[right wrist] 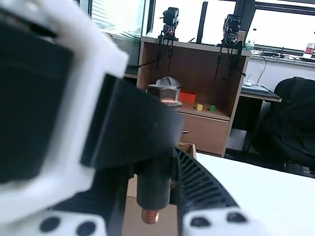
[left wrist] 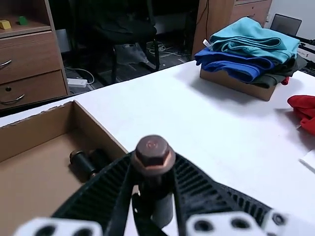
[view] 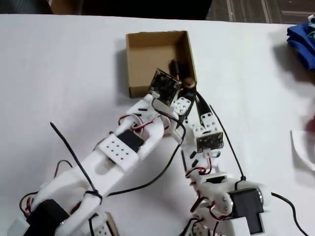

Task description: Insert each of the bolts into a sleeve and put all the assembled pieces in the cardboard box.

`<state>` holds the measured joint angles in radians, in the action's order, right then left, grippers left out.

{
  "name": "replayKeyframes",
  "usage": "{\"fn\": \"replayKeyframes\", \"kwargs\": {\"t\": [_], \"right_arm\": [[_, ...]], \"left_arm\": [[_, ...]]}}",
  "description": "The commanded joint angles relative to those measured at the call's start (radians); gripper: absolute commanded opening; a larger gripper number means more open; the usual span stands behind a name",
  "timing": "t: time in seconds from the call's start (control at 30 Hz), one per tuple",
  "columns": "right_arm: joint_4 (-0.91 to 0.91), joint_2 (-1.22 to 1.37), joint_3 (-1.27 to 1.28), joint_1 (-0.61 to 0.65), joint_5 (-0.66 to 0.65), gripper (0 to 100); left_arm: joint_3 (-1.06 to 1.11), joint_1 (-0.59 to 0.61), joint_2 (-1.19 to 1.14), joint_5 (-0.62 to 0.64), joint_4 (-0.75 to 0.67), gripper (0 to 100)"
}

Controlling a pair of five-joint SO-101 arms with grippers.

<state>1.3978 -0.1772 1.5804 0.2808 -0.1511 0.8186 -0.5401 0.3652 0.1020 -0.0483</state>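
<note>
A copper bolt stands upright in a black sleeve just off the near right corner of the cardboard box. Its hex head tops the sleeve. The threaded tip pokes out below the sleeve. My left gripper is shut on this piece, its black ribbed fingers on both sides. My right gripper is shut on the same sleeve from the other side, close against the left gripper. An assembled bolt and sleeve lies inside the box.
Folded blue and teal clothes lie on a brown box at the table's far right, with a red cloth nearer. A white object sits at the right edge. Both arms' cables trail across the near table.
</note>
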Motion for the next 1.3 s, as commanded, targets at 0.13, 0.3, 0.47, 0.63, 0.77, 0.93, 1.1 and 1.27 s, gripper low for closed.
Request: {"fn": "replayKeyframes", "kwargs": {"t": [0.13, 0.3, 0.47, 0.63, 0.77, 0.93, 1.1, 1.27], "right_arm": [[0.027, -0.041, -0.003, 0.001, 0.002, 2.0], [0.027, -0.039, -0.003, -0.001, 0.002, 2.0], [0.012, -0.039, -0.005, -0.001, 0.002, 2.0], [-0.196, -0.048, -0.089, -0.013, 0.0, 2.0], [-0.418, -0.081, -0.203, -0.036, -0.003, 2.0], [-0.871, -0.174, -0.434, -0.065, 0.0, 2.0], [-1.348, -0.151, -0.83, -0.062, 0.003, 2.0], [-1.653, 0.085, -1.246, -0.064, 0.003, 2.0]], "left_arm": [[-0.016, 0.054, 0.008, -0.005, 0.003, 23], [-0.022, 0.044, 0.008, -0.005, 0.003, 23], [-0.038, 0.054, 0.06, -0.005, 0.002, 23], [-0.096, 0.149, 0.164, -0.003, 0.003, 23], [-0.07, 0.285, 0.201, -0.003, 0.034, 23], [0.051, 0.358, 0.292, -0.008, 0.163, 23], [0.168, 0.362, 0.437, -0.005, 0.222, 23], [0.3, 0.364, 0.545, -0.005, 0.259, 23]]}}
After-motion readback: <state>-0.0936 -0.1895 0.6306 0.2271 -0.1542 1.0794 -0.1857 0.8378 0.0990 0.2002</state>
